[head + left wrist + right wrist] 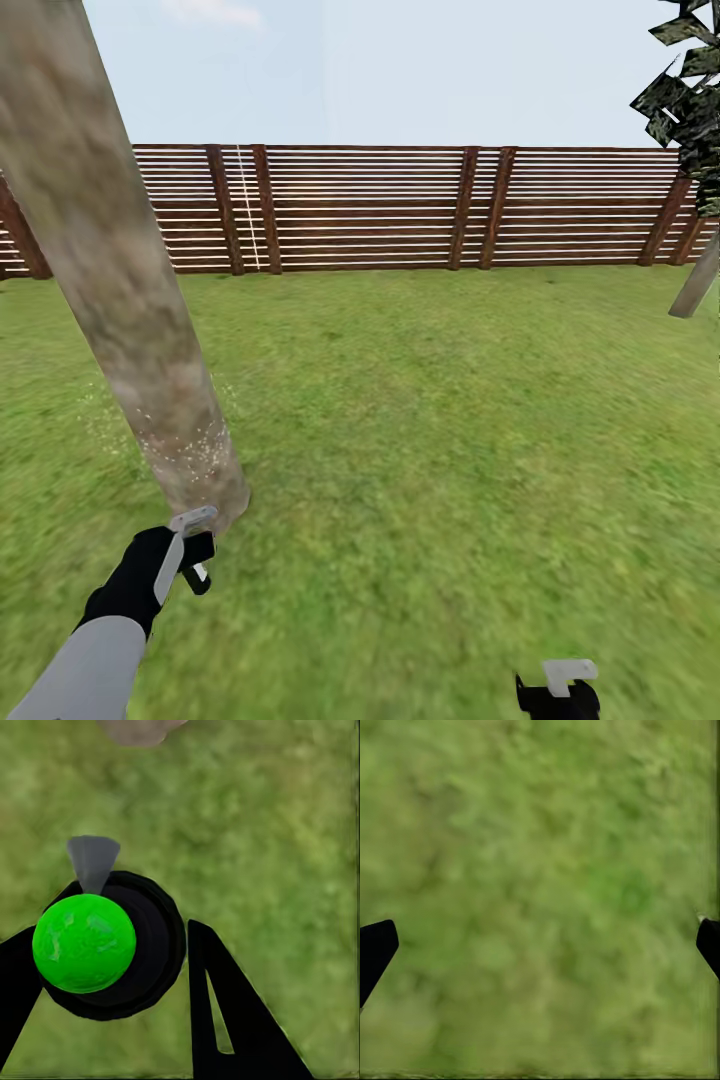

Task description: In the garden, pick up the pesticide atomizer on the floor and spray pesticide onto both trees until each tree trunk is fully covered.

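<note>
- Two wrist views differ: left wrist shows the pesticide atomizer [109,945] between the black fingers [232,1020] of the left gripper [105,975]; right wrist shows plain lawn [540,885] between the right gripper's [540,945] wide-spread fingertips [375,949].
- Head view places the left gripper [195,550] at the foot of the near tree trunk [120,290], just beside the bark; the atomizer itself is too small to make out there.
- Atomizer up close — round black body, bright green ball on top, grey nozzle cone pointing away from the fingers.
- Pale specks dot the trunk's lower bark.
- Beyond the trunk — open grass runs to the slatted fence [400,205]; a second, leaning trunk [695,285] stands far right near it.
</note>
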Tool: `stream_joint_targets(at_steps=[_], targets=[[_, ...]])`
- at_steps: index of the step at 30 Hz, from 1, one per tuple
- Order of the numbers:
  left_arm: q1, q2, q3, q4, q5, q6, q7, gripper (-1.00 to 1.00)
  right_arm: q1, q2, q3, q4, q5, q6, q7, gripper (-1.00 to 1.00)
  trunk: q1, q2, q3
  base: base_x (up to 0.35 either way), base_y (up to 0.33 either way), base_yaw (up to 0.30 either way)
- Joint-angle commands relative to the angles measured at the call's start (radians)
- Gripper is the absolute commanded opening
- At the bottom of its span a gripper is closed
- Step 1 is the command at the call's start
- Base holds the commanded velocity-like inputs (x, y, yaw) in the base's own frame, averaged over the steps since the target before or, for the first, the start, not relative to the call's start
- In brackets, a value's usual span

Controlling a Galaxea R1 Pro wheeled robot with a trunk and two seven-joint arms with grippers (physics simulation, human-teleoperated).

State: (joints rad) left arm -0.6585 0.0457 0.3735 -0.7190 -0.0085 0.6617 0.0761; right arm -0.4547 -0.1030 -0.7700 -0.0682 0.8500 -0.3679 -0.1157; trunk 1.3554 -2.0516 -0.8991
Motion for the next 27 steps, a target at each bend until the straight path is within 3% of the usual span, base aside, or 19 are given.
stream_joint_targets(at_steps=[1,3,6,9,10,11,13,16,18,20,21,23,27], targets=[[0.014,0.016,-0.003,0.001,0.001,0.004,-0.051,-1.00,-0.001,0.000,-0.005,0.002,0.011,-0.003,-0.005,1.00,-0.001,0.000,-0.001,-0.295,-0.133,0.000],[0.039,0.040,-0.007,0.002,-0.011,0.002,-0.163,-1.00,-0.001,0.001,-0.005,0.002,0.011,-0.003,-0.004,1.00,-0.001,0.000,-0.001,-0.297,-0.131,0.000],[0.047,0.062,-0.062,0.004,-0.137,-0.009,-0.277,-1.00,-0.001,0.000,-0.005,0.002,0.012,-0.002,0.000,1.00,-0.001,0.000,-0.001,-0.307,-0.092,0.000],[0.066,0.082,-0.122,0.006,-0.228,-0.134,-0.486,-1.00,-0.001,0.005,-0.004,0.001,0.028,-0.002,0.022,1.00,-0.001,0.000,-0.001,-0.278,-0.017,0.000],[0.069,0.085,-0.143,0.007,-0.276,-0.164,-0.580,-1.00,-0.002,0.006,0.010,-0.004,0.067,-0.001,0.077,1.00,-0.001,0.000,-0.001,-0.091,-0.003,0.000],[0.070,0.087,-0.160,0.007,-0.341,-0.184,-0.667,-1.00,-0.017,0.007,0.024,-0.025,0.123,-0.001,0.178,1.00,-0.001,0.000,-0.001,-0.030,-0.001,0.000],[0.071,0.090,-0.165,0.008,-0.408,-0.242,-0.757,-1.00,-0.049,0.014,0.030,-0.071,0.152,0.000,0.316,1.00,-0.001,0.000,-0.001,-0.014,0.000,0.000],[0.063,0.103,-0.168,0.051,-0.515,-0.383,-0.958,-1.00,-0.097,0.030,0.032,-0.164,0.165,0.000,0.585,1.00,-0.001,0.000,-0.001,-0.003,0.000,0.000],[0.056,0.102,-0.167,0.105,-0.593,-0.452,-1.036,-1.00,-0.113,0.049,0.036,-0.227,0.168,0.000,0.745,1.00,-0.001,0.000,-0.001,0.000,0.000,0.000],[0.054,0.094,-0.172,0.120,-0.662,-0.504,-1.087,-1.00,-0.118,0.057,0.082,-0.271,0.168,0.000,0.878,1.00,-0.001,0.000,-0.001,0.000,0.000,0.000],[0.054,0.093,-0.209,0.123,-0.695,-0.532,-1.141,-1.00,-0.120,0.058,0.135,-0.288,0.168,0.000,0.923,1.00,-0.001,0.000,-0.001,0.000,0.000,0.000],[0.054,0.095,-0.253,0.123,-0.708,-0.573,-1.176,-1.00,-0.120,0.058,0.161,-0.306,0.166,0.001,0.940,1.00,-0.001,0.000,-0.001,0.000,0.000,0.000],[0.056,0.090,-0.279,0.124,-0.714,-0.600,-1.193,-1.00,-0.120,0.083,0.173,-0.315,0.167,0.001,0.948,1.00,-0.001,0.000,-0.001,0.000,0.000,0.000]])
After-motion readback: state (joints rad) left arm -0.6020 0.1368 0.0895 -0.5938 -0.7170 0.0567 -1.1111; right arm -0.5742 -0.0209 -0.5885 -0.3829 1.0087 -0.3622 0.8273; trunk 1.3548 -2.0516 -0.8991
